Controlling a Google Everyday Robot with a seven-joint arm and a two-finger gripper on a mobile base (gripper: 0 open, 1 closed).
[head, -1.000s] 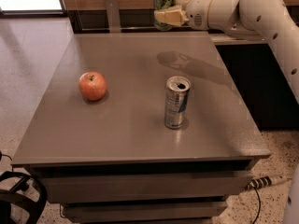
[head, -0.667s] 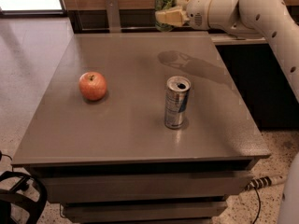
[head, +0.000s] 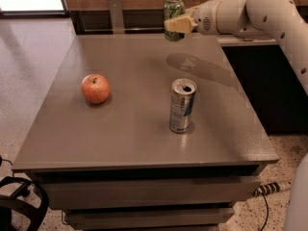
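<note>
Gripper [head: 177, 25] at far side, above table [head: 134, 143] edge | fingers clamped round green can [head: 173, 6], upright, off the surface | step, I'd judge: carrying | calls for steady grip | apple [head: 96, 88] left, silver can [head: 182, 106] nearer, both well apart.

Above the far edge of the surface [head: 134, 143], the jaws grip a green can [head: 173, 8]. A silver can [head: 182, 107] stands upright right of centre, and an apple [head: 95, 88] lies near the left edge.

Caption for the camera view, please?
End effector grips green can at far table edge; apple and silver can sit nearer.
</note>
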